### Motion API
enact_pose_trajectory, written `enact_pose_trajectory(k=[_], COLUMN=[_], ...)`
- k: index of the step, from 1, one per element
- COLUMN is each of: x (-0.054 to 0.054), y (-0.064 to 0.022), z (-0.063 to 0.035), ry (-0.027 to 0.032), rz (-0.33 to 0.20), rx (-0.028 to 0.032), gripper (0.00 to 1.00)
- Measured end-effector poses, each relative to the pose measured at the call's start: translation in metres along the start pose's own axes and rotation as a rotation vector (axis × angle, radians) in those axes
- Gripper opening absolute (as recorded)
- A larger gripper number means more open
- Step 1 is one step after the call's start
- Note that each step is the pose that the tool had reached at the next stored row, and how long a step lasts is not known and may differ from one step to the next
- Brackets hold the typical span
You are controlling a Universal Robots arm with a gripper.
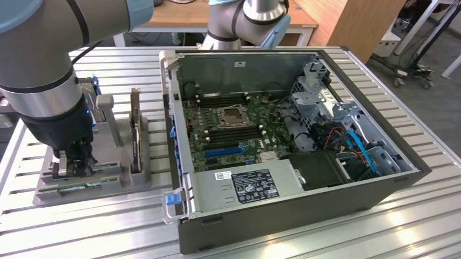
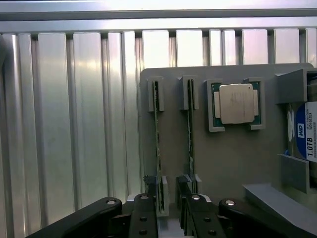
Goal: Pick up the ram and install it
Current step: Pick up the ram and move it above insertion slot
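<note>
Now | fingers [image 2: 184,198] spread, not clamped, straddling one ram [image 2: 157,134] on edge in grey holder [image 2: 233,163] | holder on slatted table [image 2: 84,124], at the exterior view's left of open computer case [image 1: 288,216].

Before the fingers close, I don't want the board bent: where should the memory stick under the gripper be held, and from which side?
Probably across its two flat faces, between the end brackets, coming straight down. The memory stick stands on its long edge in the grey holder, top edge free, with a second stick close alongside.
</note>
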State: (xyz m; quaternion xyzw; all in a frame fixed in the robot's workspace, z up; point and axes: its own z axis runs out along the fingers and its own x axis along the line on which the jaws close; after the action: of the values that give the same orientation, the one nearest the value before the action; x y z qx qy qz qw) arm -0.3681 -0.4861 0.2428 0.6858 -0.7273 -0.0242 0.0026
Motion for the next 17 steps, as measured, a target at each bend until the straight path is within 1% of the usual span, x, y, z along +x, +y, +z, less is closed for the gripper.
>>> enact_pose_trajectory(k=[7, 12, 17], x=[0.0001, 0.0002, 0.0008], y=[-0.0002, -0.0003, -0.0005], z=[0.0033, 0.0047, 0.0069], ry=[0.0003, 0.0010, 0.0012], rz=[-0.003, -0.016, -0.020], rx=[-0.0017, -0.0055, -0.0077], gripper=[0.29, 0.29, 0.29])
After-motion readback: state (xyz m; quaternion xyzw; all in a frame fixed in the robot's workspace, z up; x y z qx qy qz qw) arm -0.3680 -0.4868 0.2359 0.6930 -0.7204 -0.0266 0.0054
